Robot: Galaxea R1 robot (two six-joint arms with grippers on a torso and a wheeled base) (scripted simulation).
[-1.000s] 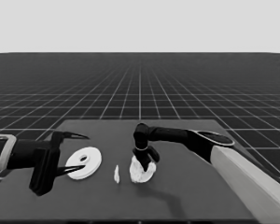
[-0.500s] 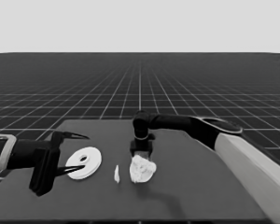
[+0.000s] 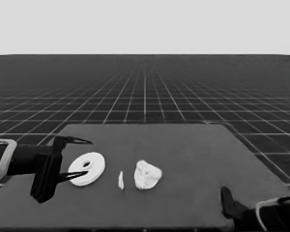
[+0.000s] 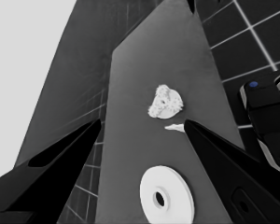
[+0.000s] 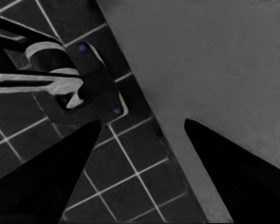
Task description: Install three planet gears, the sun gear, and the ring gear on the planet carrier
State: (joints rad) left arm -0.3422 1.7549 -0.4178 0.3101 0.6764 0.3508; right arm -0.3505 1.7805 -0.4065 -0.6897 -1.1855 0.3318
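Gears [image 3: 147, 174] sit clustered on the smaller round part, mid-tabletop [image 3: 193, 159]. Larger round part [image 3: 87, 168] lies between the left claw's [image 3: 79, 159] spread fingers; right claw [image 5: 140, 135], apart, is parked.

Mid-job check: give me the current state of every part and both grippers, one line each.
Smaller round part: flat on table, toothed gears on top.
Larger round part: flat on table, not yet installed.
Thin white piece: on table between the two round parts.
Left gripper: parked, open, over larger round part.
Right gripper: parked, open, at the table's corner.
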